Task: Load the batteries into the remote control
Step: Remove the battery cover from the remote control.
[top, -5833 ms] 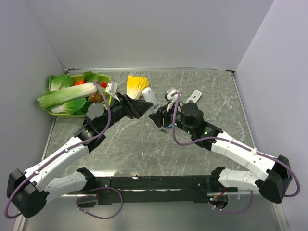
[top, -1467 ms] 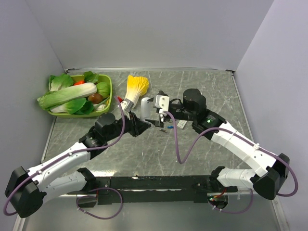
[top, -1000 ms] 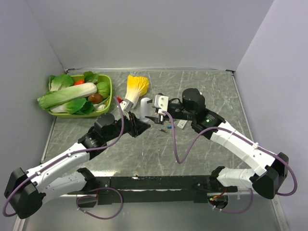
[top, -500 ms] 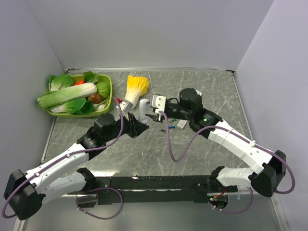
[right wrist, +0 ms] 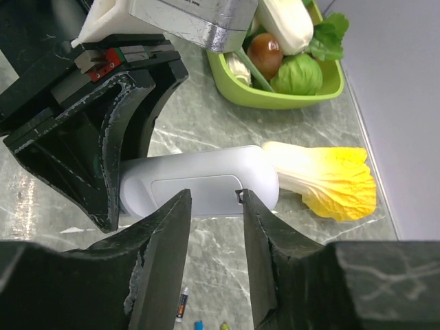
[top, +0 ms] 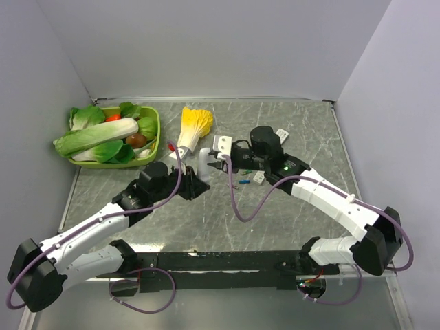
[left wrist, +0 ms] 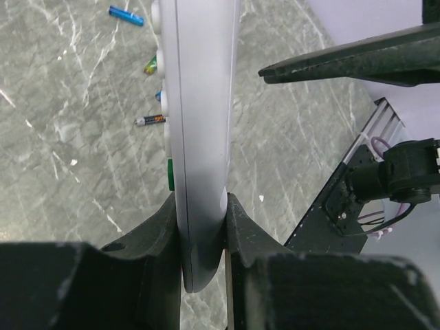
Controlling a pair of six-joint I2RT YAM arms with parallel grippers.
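One end of the remote point(left wrist: 199, 103) sits clamped in the left gripper point(left wrist: 201, 206); its length lies crosswise beneath the right gripper point(right wrist: 214, 199), jaws half-spread and empty. The batteries point(top: 244, 183) lie loose just lower right of it.

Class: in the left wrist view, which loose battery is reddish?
The lowest battery, beside the remote; the blue battery and green battery lie higher up.

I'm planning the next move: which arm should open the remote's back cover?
Right, probably: the right gripper hovers open at the cover, while the left gripper is shut on the remote.
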